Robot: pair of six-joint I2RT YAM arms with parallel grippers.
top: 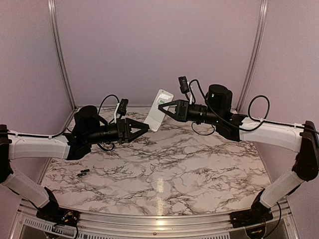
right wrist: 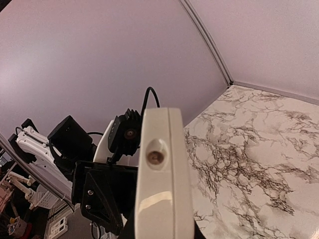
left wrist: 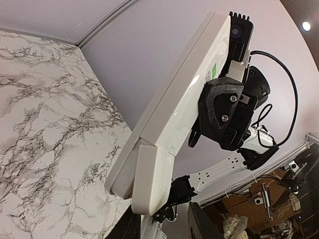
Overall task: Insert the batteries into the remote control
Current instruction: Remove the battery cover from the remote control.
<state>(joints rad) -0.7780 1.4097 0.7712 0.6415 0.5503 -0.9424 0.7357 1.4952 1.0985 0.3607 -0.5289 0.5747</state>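
The remote [top: 159,110] was in the air over the far part of the table [top: 174,169], tilted with its upper end leaning right, between the two grippers. The right gripper [top: 164,106] pinched its upper part from the right. The left gripper [top: 145,126] met its lower end from the left.

The batteries [top: 83,173] showed only in the top view: small dark pieces on the table to the left, near the left arm and well apart from the remote.

The left wrist view gave what the top view could not. It showed the remote's [left wrist: 169,124] plain back and side, with the right gripper [left wrist: 218,102] clamped across its thickness beside a small green mark [left wrist: 214,69]. A panel [left wrist: 152,184] at the lower end sat stepped out from the body. The left fingers [left wrist: 127,226] were dark shapes at the bottom edge, apart on either side of that end. Whether they pressed it could not be told.

The right wrist view looked along the remote [right wrist: 162,209] end-on, with a round lens [right wrist: 155,158] in its end face. The left gripper [right wrist: 102,194] stood beyond and to the left.
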